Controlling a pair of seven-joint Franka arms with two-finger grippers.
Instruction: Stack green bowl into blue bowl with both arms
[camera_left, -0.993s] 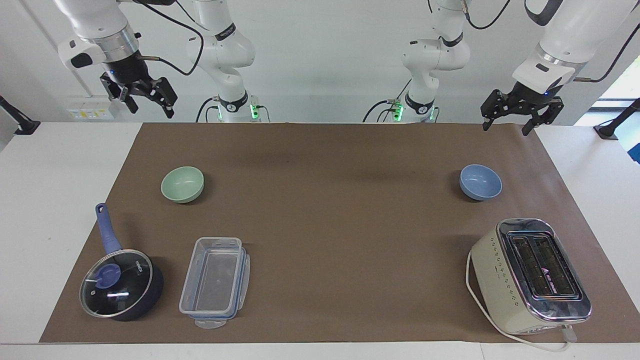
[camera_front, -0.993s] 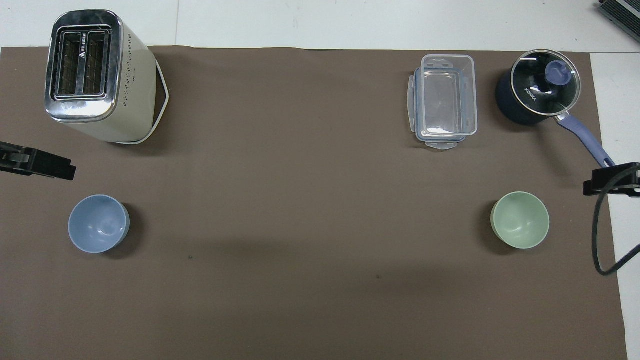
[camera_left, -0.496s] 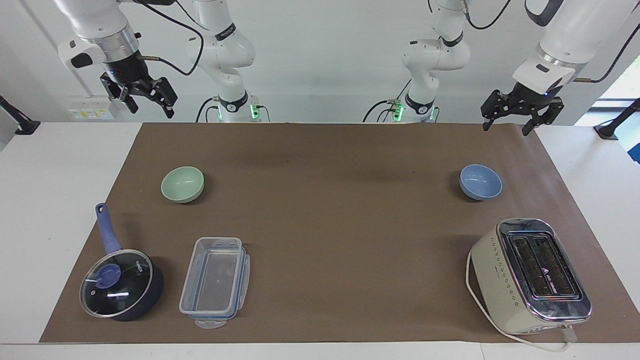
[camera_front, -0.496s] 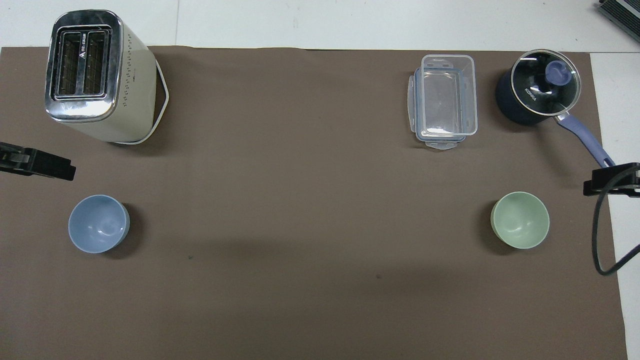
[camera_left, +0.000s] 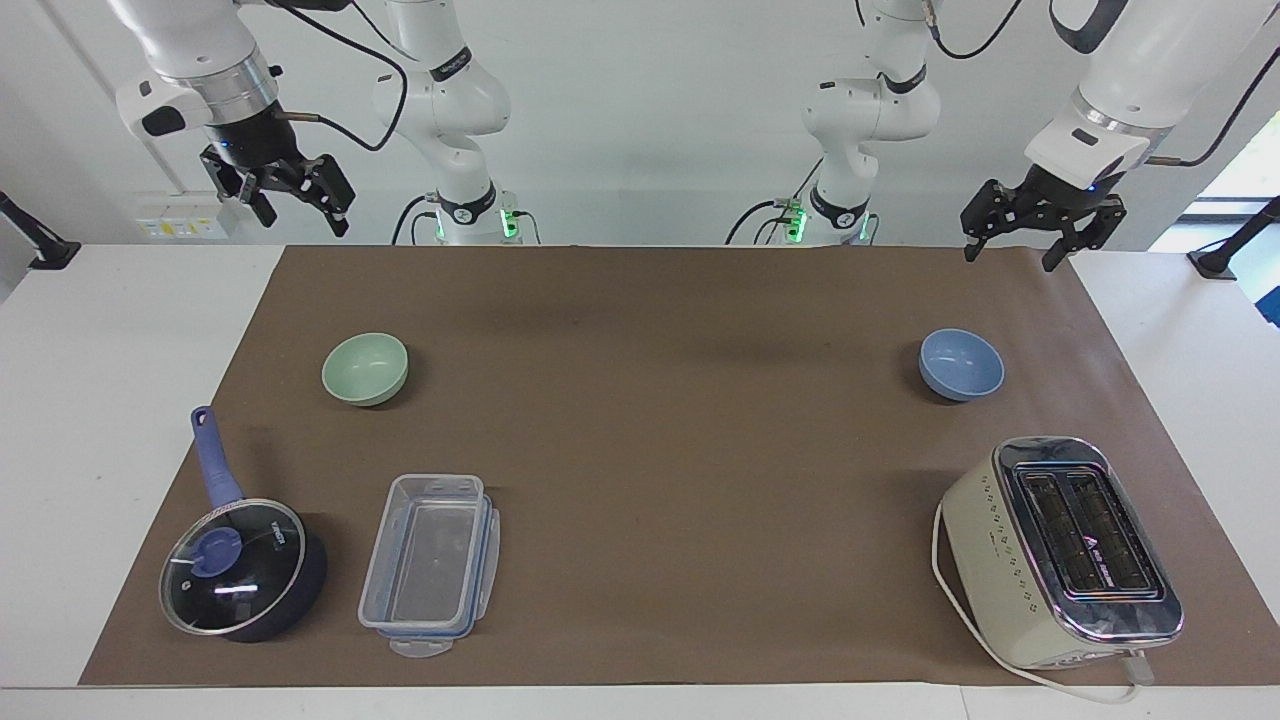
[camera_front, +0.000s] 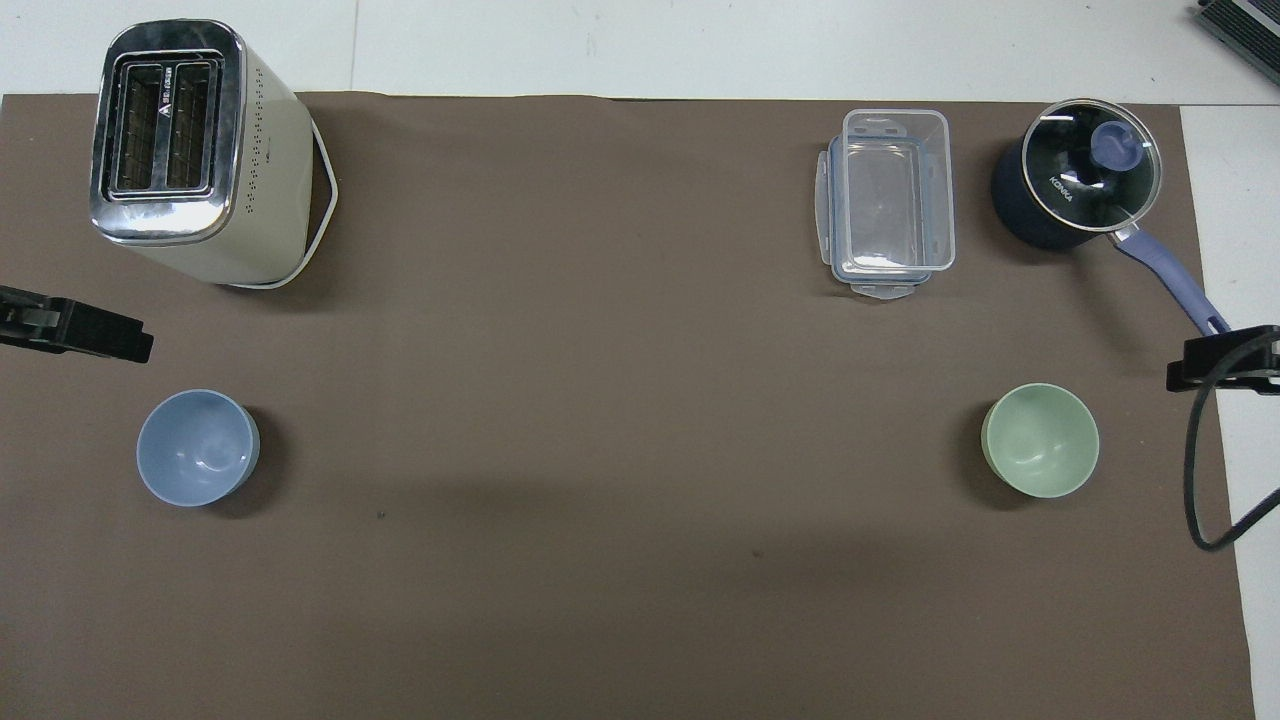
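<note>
- Facing view: left hand raised over its own end of the tabletop, fingers spread, holding nothing.
- right hand raised at its own end, fingers spread, holding nothing.
- green bowl upright toward right arm's end.
- blue bowl upright toward left arm's end, well apart, nearer the robots than toaster.

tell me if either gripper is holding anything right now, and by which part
Nothing is held. The left gripper and right gripper hang open and empty above the table's opposite ends.
</note>
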